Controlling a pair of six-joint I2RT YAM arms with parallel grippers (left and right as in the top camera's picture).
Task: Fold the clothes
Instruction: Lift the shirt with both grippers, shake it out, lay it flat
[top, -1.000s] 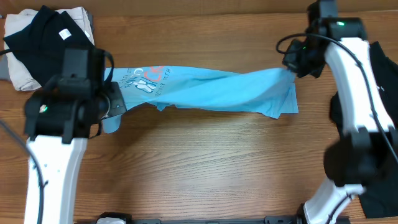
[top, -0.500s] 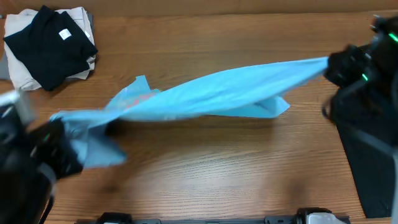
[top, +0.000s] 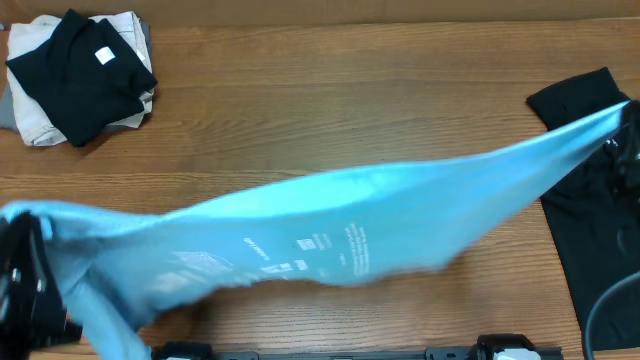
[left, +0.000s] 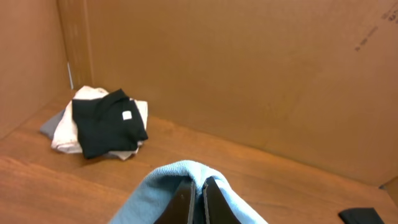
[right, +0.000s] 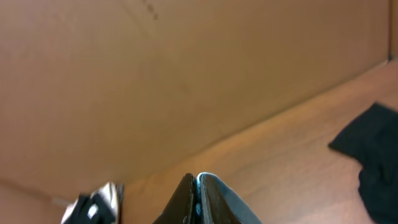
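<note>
T-shirt (top: 330, 235), light blue, stretched long, left tool (left: 198, 202) and right tool (right: 195, 200) pinching it

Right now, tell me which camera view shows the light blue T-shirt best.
The overhead view. It shows the T-shirt stretched out in one long band, white print visible. The left wrist view shows only a blue fold pinched in the left gripper; the right wrist view shows only a sliver in the right gripper.

We see a folded black garment (top: 75, 80) with a white tag (top: 103, 56) lying on a beige cloth (top: 128, 25) at the wooden table's (top: 330, 110) far left corner. Another black garment (top: 600, 250) lies spread at the right edge. A cardboard wall (left: 249, 74) stands behind.
</note>
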